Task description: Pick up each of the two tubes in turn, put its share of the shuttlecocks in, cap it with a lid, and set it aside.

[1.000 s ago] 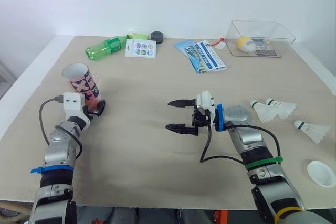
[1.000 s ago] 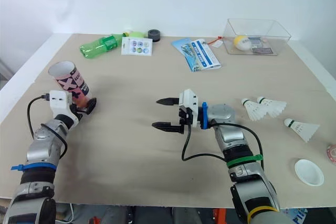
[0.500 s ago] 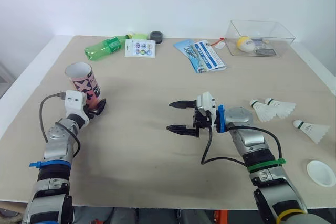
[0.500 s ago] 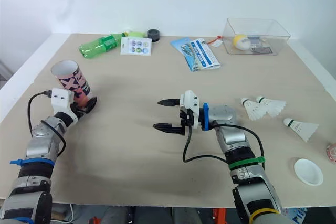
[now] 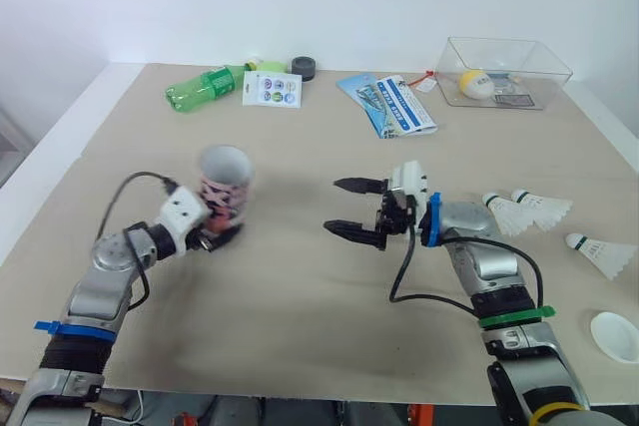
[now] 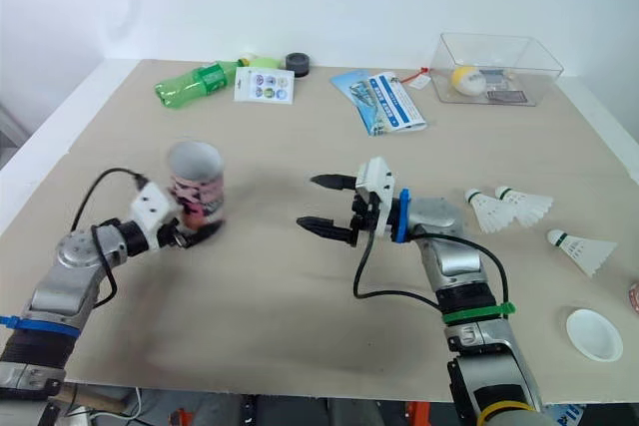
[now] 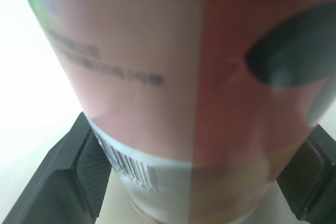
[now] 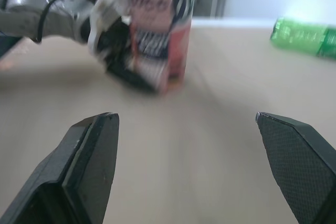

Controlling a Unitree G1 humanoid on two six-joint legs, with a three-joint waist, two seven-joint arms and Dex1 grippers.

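The jaws of the left gripper (image 5: 210,234) are being closed on the lower end of a pink printed cardboard tube (image 5: 226,179). In the left wrist view, the black ribbed pads (image 7: 97,169) are being pressed against opposite sides of it, level with the barcode band. The tube is being held nearly upright with its open mouth up. Whether its base is being rested on the beige worktop (image 5: 300,306) or is just clear of it cannot be told.

The jaws of the right gripper (image 5: 331,206) are being held wide apart with nothing between them. They are being pointed at the tube, which is lying at about 9 o'clock from them and apart from them.

Three white feathered shuttlecocks (image 5: 514,209) are lying on the worktop at about 3 o'clock from the right gripper, behind its wrist. A round white plastic lid (image 5: 614,334) is lying at about 4 o'clock, near the worktop's edge.

The step in hand is judged to be the pick-up of the first tube, with filling not yet begun. For the next move, the empty right jaws are being called away to 3 o'clock, one shuttlecock is being required in them, and the tube's mouth is being needed steady and open for it.
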